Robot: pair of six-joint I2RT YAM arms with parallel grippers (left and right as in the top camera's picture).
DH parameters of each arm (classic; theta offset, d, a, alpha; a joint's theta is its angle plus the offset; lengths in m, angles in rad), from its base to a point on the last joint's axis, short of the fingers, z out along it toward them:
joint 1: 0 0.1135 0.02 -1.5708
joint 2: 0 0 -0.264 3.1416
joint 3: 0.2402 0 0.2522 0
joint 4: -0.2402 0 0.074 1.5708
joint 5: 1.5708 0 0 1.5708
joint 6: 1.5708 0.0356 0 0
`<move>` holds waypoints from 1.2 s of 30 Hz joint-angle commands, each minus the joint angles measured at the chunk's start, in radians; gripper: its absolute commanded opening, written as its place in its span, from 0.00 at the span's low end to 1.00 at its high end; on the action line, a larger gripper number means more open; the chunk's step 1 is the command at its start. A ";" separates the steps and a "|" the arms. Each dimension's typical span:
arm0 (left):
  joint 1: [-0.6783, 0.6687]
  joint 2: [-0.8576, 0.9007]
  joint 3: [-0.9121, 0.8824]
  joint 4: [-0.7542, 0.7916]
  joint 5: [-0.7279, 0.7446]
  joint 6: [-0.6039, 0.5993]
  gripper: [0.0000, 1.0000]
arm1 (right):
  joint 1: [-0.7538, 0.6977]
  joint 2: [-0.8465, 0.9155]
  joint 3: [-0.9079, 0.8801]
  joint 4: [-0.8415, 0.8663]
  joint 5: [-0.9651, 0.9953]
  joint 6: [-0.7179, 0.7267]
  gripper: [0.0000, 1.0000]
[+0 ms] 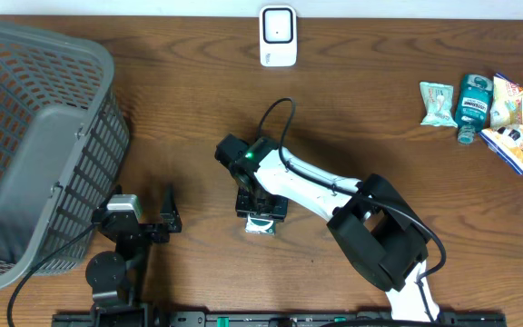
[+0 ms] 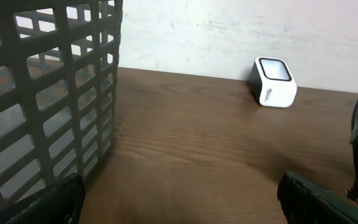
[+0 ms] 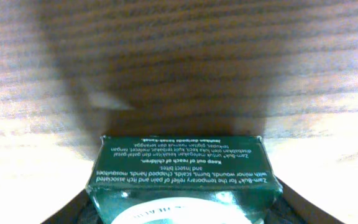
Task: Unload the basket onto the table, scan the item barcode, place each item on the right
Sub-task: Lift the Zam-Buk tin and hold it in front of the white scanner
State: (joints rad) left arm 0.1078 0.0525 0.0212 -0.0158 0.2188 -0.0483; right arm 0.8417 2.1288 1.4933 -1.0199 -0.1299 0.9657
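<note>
Green box (image 3: 179, 177): one; between the right tool's (image 1: 261, 209) fingers; grip cannot be told
Left tool (image 2: 182, 210): apart
Scanner (image 1: 278, 36): one
Basket (image 1: 34, 145): one

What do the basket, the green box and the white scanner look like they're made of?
Basket: grey moulded plastic, matte, judging by its open lattice walls. Green box: likely printed cardboard with a slight sheen; crisp folded edges and fine print. White scanner: probably glossy hard plastic, with rounded corners and highlights.
</note>
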 commanded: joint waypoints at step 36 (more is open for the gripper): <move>0.000 -0.002 -0.017 -0.032 0.013 0.003 0.98 | -0.212 0.068 0.346 -0.587 -0.304 -0.660 0.36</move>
State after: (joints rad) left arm 0.1078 0.0525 0.0212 -0.0158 0.2188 -0.0483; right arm 0.6476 2.2021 1.8271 -1.6215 -0.4152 0.3027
